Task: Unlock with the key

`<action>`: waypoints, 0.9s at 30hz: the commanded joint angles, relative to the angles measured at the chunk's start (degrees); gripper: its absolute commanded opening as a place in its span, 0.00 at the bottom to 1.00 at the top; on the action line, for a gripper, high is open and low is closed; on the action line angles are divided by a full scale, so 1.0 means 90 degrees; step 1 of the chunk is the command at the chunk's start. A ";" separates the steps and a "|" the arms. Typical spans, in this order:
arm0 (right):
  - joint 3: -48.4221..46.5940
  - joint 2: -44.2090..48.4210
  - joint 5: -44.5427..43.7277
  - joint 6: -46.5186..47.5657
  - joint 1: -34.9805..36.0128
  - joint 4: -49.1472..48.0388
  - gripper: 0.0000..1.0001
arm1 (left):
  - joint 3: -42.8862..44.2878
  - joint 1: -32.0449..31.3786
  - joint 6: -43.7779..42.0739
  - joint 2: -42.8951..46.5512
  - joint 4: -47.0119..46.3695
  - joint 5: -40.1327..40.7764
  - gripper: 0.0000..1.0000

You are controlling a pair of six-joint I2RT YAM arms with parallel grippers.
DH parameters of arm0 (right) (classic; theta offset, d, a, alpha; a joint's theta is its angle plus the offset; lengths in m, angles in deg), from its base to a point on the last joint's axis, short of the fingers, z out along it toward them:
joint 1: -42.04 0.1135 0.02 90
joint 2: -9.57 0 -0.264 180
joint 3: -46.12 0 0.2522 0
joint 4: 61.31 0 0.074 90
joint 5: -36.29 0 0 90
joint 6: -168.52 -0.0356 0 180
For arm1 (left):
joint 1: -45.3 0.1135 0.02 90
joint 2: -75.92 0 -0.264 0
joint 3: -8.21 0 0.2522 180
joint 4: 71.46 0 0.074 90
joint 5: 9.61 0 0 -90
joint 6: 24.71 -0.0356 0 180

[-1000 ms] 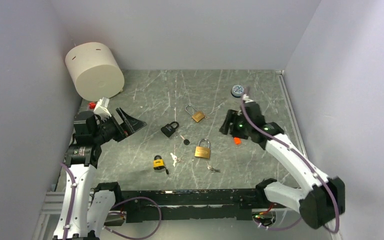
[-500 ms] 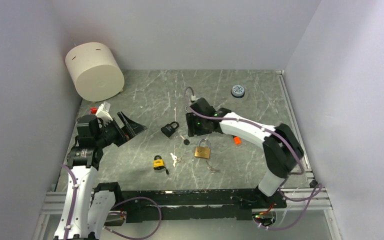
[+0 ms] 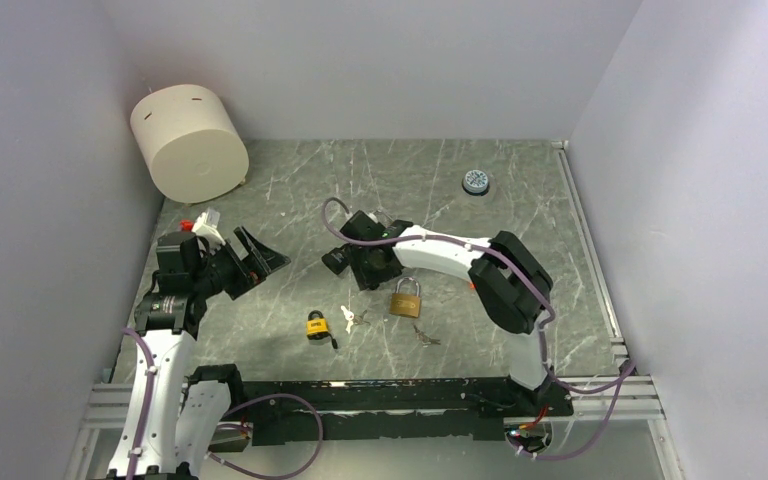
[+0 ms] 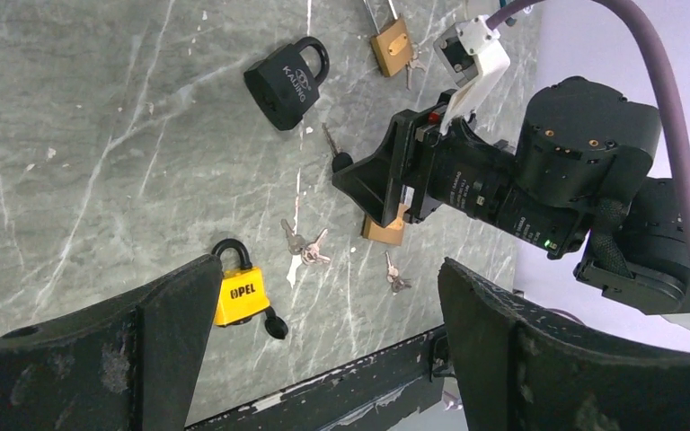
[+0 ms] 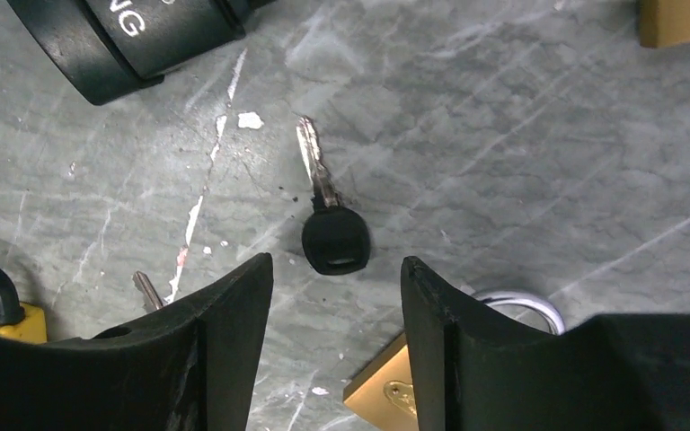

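Evidently to pick it up, the right gripper [image 5: 334,269] hangs part-open, empty, astride the black-headed key [image 5: 328,215] beside the black padlock [image 5: 135,36] mid-way across the surface [image 3: 520,230]; the left gripper [image 4: 330,265] hovers wide open, empty, near the left edge.

Key and lock, as I see them in the right wrist view. The key [image 5: 327,208], a silver blade on a black oval head, lies flat on the bench [image 5: 521,162] with its blade toward 11 o'clock. The black padlock [image 5: 135,36], white-lettered and with its shackle closed, lies flat at 10 o'clock of the key, near it but not touching.
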 commanded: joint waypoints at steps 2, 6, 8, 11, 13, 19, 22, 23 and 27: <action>-0.0628 -0.0387 -0.0387 0.0223 0.0196 0.0486 0.56 | -0.0020 -0.0018 -0.0147 0.0019 0.0084 0.0178 0.94; -0.0715 -0.0638 -0.0464 0.0296 0.0202 0.0595 0.50 | 0.0001 -0.0017 -0.0159 -0.0044 0.0125 0.0235 0.94; -0.0746 -0.0719 -0.0401 0.0395 0.0201 0.0594 0.47 | -0.0008 -0.0021 -0.0153 -0.0063 0.0117 0.0221 0.94; -0.0782 -0.0805 -0.0317 0.0479 0.0194 0.0604 0.44 | -0.0032 -0.0014 -0.0151 -0.0102 0.0096 0.0195 0.94; -0.0717 -0.0819 -0.0150 0.0475 0.0166 0.0539 0.36 | -0.0087 -0.0021 -0.0118 -0.0130 0.0044 0.0161 0.94; -0.0243 -0.0555 -0.0219 0.0320 0.0157 0.0095 0.18 | -0.0414 -0.0015 0.0218 -0.0379 -0.0329 -0.0256 0.94; 0.0259 0.0020 -0.0306 0.0311 0.0170 -0.0474 0.17 | -0.0579 -0.0028 0.0395 -0.0630 -0.0630 -0.0544 0.94; 0.0449 0.0239 -0.0312 0.0316 0.0181 -0.0698 0.16 | -0.0629 -0.0028 0.0465 -0.0723 -0.0757 -0.0652 0.94; 0.1244 0.1204 -0.0257 0.0329 0.0197 -0.1527 0.16 | -0.0930 -0.0076 0.0903 -0.1084 -0.1606 -0.1212 0.94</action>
